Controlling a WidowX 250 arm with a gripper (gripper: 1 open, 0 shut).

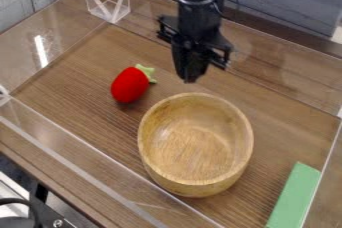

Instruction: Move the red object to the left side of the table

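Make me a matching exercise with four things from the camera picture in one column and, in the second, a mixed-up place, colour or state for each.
Things
1. strawberry
2. bowl
3. block
4. gripper

Descriptions
A. flat and green, near the lower right corner of the view
B. shut, above the tabletop
C. red with a green top, up and to the left of the bowl in the view
D. round, light-coloured wood

Pairs: 1-C, 2-D, 3-A, 4-B
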